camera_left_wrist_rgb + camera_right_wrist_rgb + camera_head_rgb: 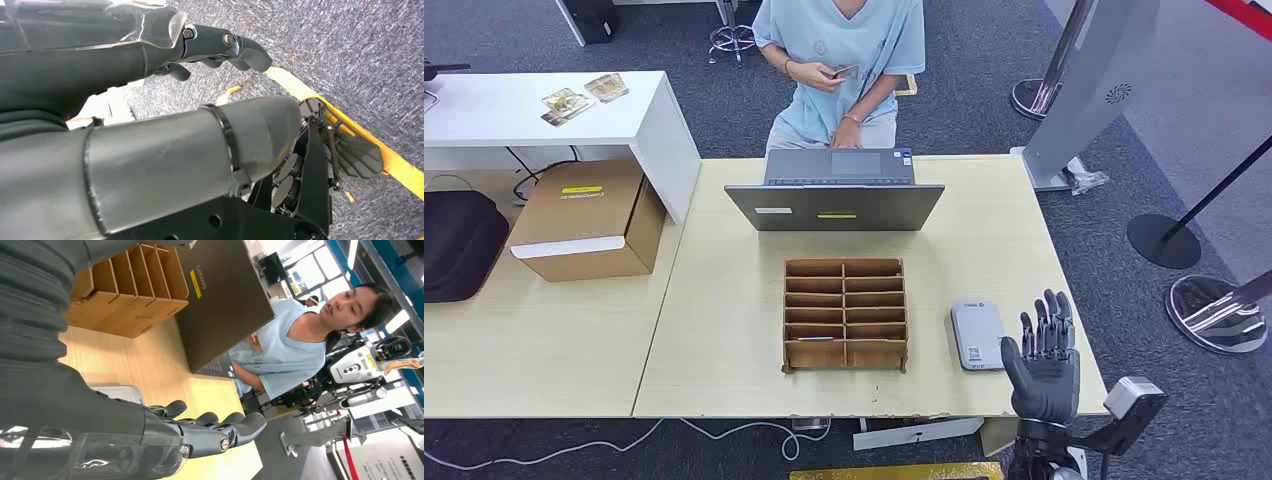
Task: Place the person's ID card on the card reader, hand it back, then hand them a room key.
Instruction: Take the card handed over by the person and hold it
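Observation:
A person in a light blue shirt (844, 60) sits behind the table and holds a small card (844, 71) in one hand. The white card reader (977, 335) lies flat near the table's front right. My right hand (1044, 360) is raised just right of the reader, fingers upright and apart, holding nothing; in the right wrist view its fingers (220, 427) stretch out over the tabletop. A wooden slotted organizer (845, 313) stands mid-table with a pale card in one front slot. My left hand (220, 47) hangs over carpet, fingers extended, nothing in it.
A grey laptop (836, 195) stands open between the organizer and the person. Left of the table are a cardboard box (589, 220), a black bag (459, 245) and a white desk (544, 105). Stanchion bases (1219, 312) and a grey kiosk (1089, 90) stand at the right.

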`<state>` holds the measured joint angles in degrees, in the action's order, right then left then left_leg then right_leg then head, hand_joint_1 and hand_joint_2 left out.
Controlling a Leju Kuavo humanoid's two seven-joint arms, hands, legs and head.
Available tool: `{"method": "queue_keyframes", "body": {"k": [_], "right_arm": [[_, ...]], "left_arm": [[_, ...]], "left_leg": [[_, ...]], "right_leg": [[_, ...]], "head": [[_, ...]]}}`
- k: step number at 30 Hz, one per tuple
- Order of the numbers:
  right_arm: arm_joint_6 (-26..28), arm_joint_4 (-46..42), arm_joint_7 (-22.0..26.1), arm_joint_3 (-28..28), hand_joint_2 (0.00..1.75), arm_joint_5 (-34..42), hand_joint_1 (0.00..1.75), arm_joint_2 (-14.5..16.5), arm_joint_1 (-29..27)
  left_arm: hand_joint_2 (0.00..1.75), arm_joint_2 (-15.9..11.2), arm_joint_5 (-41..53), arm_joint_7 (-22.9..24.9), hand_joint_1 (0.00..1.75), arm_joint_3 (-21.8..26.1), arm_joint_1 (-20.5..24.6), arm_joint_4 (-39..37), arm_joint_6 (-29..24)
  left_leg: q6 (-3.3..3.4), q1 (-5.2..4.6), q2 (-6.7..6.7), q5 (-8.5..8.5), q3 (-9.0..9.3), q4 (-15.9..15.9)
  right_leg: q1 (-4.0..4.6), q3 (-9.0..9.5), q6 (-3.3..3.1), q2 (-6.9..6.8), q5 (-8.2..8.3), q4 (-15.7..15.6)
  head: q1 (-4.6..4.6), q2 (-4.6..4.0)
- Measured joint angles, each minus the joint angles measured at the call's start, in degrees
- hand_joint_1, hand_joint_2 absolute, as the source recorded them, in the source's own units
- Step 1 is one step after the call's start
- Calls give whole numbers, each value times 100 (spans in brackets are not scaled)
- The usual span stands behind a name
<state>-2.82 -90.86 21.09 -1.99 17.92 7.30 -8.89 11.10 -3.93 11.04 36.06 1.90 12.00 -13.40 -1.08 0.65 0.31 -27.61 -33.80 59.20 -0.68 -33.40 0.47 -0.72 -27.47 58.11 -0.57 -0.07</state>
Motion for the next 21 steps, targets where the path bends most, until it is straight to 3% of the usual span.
{"method": "queue_keyframes", "body": {"k": [15,18,21], "right_arm": [[135,135,67,42,175,-235,0,-21,111],[517,125,182,134,175,-939,0,-60,179],[1100,54,194,356,175,-2160,0,-113,366]], "left_arm": [[0,24,-15,0,0,34,7,0,-2],[0,26,-15,-1,0,36,8,0,-18],[0,35,-10,-22,0,37,13,0,-62]], "left_leg": [[0,0,0,0,-1,0],[0,0,1,0,-1,0],[0,0,3,1,0,0]], "right_leg": [[0,0,0,0,0,0],[0,0,0,2,0,0],[0,0,0,4,2,0]], "head": [[0,0],[0,0],[0,0]]}}
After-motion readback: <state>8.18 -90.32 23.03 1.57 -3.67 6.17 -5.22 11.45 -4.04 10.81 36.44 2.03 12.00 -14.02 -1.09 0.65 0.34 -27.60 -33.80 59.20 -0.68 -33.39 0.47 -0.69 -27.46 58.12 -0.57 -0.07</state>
